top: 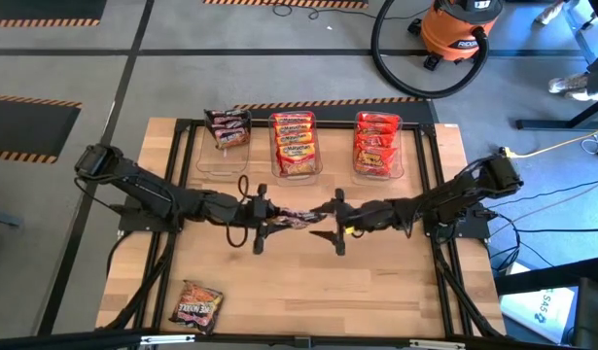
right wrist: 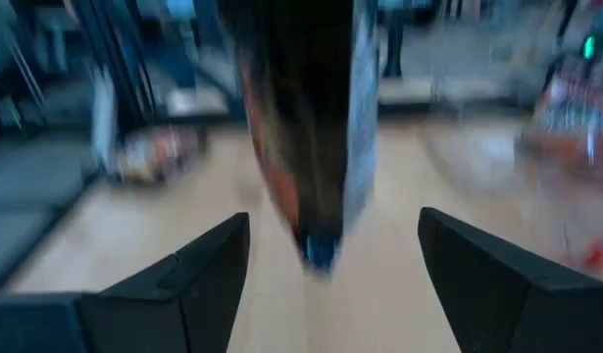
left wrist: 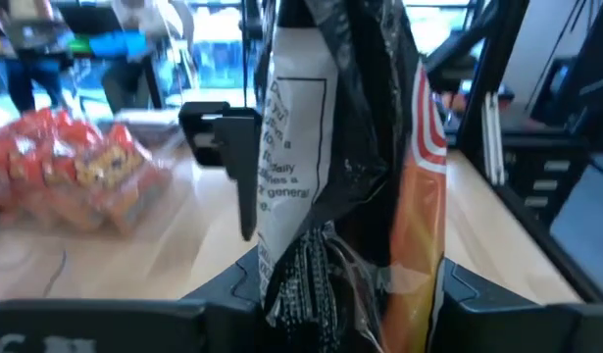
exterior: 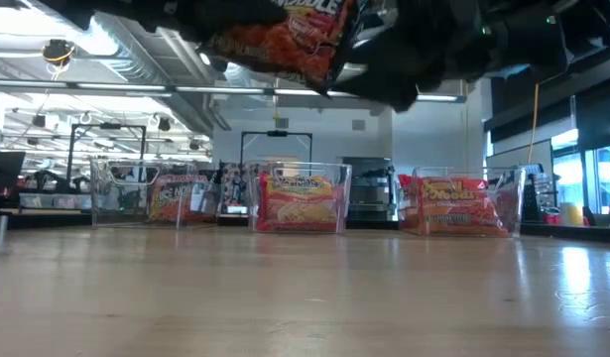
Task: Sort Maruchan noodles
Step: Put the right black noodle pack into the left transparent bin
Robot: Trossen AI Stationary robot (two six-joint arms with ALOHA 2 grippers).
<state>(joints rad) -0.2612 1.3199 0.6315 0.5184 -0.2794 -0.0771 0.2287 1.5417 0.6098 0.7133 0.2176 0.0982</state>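
A dark purple-black noodle packet (top: 299,216) hangs in the air between my two grippers over the table's middle; the low view shows it (exterior: 285,35) well above the tabletop. My left gripper (top: 266,216) is shut on its left end. My right gripper (top: 334,220) is open, and its fingers (right wrist: 208,270) stand on either side of the packet's right end (right wrist: 316,196) with a gap on both sides. Another dark packet (top: 196,306) lies flat near the table's near left corner. My left gripper holds the dark packet by its left end (left wrist: 316,265), pinched between the two fingers (left wrist: 227,289). The fingers come level from the table's left. The packet is lifted clear, stands on edge and reaches out toward the right gripper, with its white printed back (left wrist: 291,147) showing.
Three clear tubs stand along the far edge: the left one (top: 209,160) holds dark packets (top: 228,128), the middle one (top: 294,175) orange-yellow packets (top: 294,144), the right one (top: 401,165) red packets (top: 376,144). Bare wood lies between the arms and the near edge.
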